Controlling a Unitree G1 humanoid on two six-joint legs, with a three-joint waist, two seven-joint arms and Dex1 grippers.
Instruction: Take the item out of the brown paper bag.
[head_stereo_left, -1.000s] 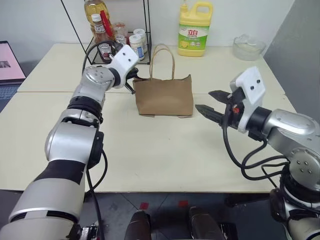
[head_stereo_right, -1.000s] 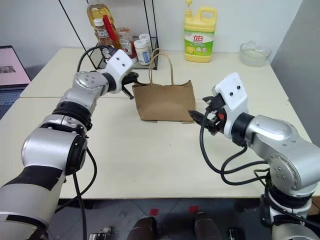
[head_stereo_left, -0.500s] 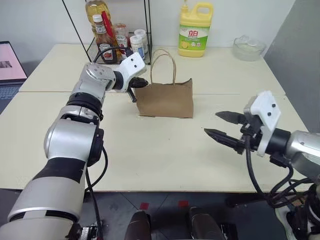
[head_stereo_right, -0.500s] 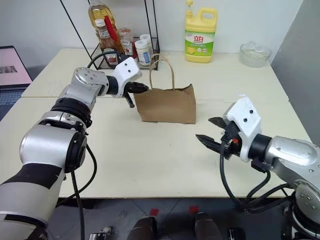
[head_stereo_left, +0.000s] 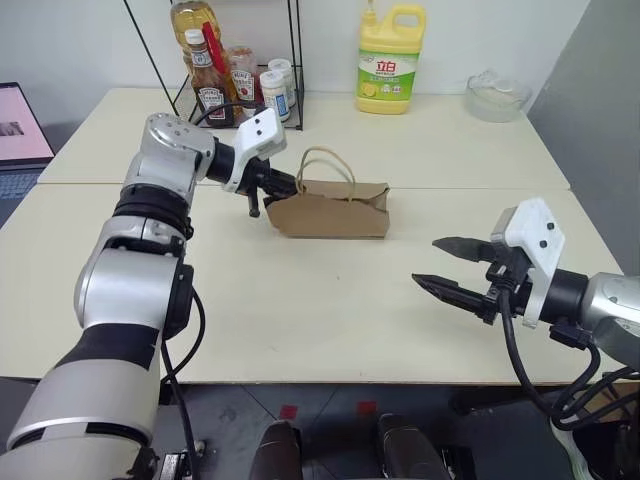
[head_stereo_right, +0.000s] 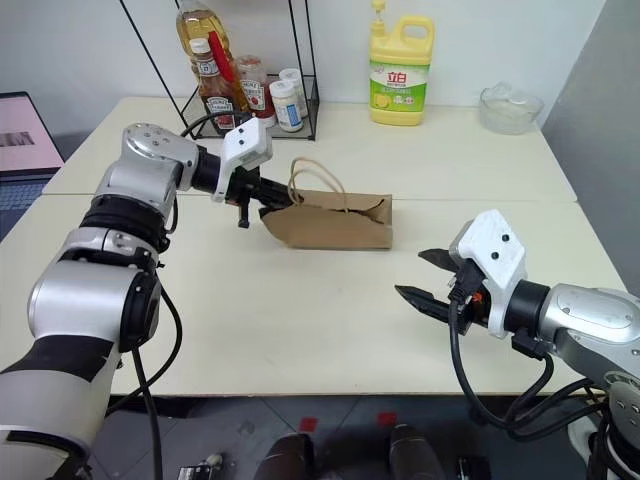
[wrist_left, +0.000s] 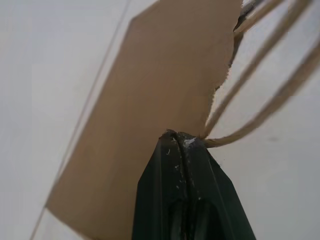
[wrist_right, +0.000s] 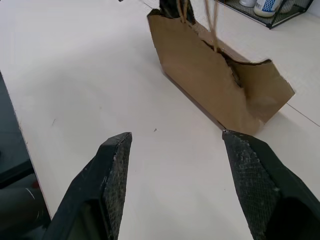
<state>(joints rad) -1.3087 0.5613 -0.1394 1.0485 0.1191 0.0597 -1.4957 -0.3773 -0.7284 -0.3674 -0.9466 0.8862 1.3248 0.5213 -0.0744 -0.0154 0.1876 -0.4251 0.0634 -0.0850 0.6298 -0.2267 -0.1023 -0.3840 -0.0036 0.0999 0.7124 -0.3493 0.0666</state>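
Glossy silver arm shells with black joint bands, white wrist camera blocks, looping black cables, black tapered fingers (wrist_right: 114, 175).

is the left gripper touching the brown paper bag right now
Touching. In the left wrist view the left gripper has its black fingers shut on the top edge of the flat brown kraft paper bag, beside its tan loop handles.

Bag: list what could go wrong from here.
1. The left gripper is shut on the bag at its torn top edge by the handles; the paper may rip further.
2. The bag leans low toward the table; it could slide instead of opening.
3. The right gripper hangs open well short of the bag, so nothing steadies it.
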